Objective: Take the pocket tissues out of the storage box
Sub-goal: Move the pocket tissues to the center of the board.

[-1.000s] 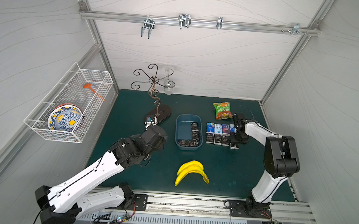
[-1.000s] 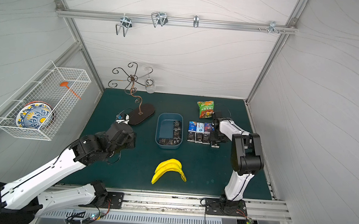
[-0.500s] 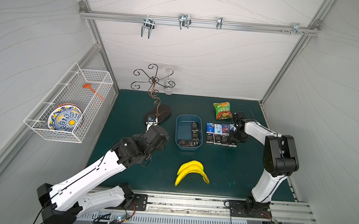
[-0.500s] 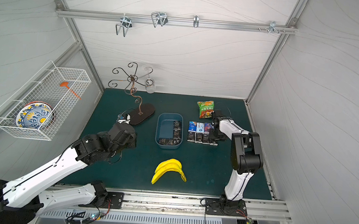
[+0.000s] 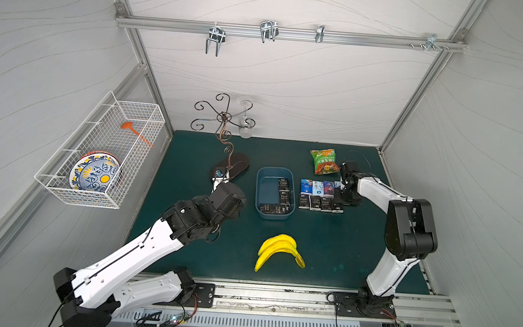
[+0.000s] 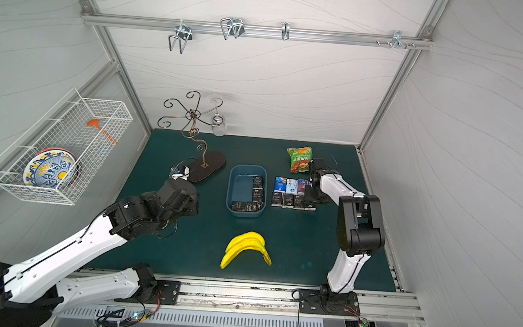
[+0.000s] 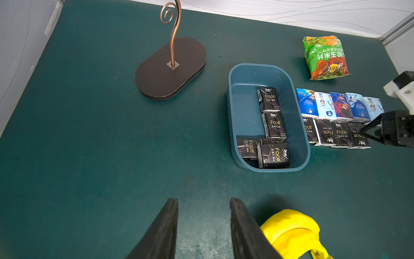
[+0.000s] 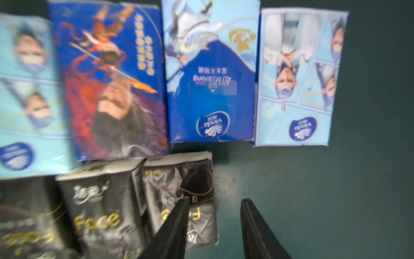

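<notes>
The blue-grey storage box (image 5: 266, 183) (image 6: 238, 181) (image 7: 257, 66) sits mid-mat and holds several black pocket tissues (image 5: 284, 191) (image 7: 273, 125) along its right and near sides. To the right of it, blue picture packs (image 5: 317, 187) (image 8: 210, 78) and black packs (image 5: 315, 203) (image 7: 333, 132) lie in two rows on the mat. My right gripper (image 8: 216, 200) (image 5: 346, 198) hovers open at the right end of the black row; one finger (image 8: 177, 222) overlaps the last black pack (image 8: 179, 179), which lies flat. My left gripper (image 7: 203, 199) is open and holds nothing, above bare mat left of the box.
A green-orange snack bag (image 5: 324, 161) lies behind the rows. Yellow bananas (image 5: 279, 248) (image 7: 291, 228) lie in front of the box, close to my left fingers. A copper stand on a dark oval base (image 5: 233, 165) is at the back left. A wire basket (image 5: 101, 155) hangs on the left wall.
The right gripper's jaws have spread and it has drawn slightly back from the row's near edge, leaving the last black pack on the mat. The left arm edged towards the back.
</notes>
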### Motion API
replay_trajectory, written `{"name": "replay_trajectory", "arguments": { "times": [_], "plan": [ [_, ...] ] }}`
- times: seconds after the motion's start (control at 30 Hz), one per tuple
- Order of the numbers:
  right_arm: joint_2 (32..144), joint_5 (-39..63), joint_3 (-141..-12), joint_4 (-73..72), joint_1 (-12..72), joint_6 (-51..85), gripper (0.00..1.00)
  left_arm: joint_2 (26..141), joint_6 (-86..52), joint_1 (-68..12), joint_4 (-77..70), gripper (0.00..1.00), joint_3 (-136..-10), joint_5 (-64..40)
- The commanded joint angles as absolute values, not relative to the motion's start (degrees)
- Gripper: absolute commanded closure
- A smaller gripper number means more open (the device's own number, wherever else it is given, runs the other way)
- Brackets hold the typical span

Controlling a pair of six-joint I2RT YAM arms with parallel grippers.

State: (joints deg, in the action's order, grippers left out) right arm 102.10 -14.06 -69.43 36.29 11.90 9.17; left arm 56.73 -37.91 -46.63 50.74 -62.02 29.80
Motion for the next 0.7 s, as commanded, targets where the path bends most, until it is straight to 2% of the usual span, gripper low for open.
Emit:
{"name": "replay_trajectory", "arguments": {
  "times": [0.0,0.3,0.67],
  "plan": [
    [97.8,-13.3,-71.1,38.5,12.0,9.6,0.56,56.3,-38.4,-47.0,51.0,0.58,-64.4,30.9],
    [95.4,-13.6,-70.9,39.1,11.9,9.0,0.55,56.3,-38.3,-47.1,51.1,0.57,-64.6,30.9],
    [99.4,-12.7,-68.7,37.1,11.1,8.9,0.55,56.3,-38.2,-47.0,51.2,0.57,-64.6,31.2]
  ]
}}
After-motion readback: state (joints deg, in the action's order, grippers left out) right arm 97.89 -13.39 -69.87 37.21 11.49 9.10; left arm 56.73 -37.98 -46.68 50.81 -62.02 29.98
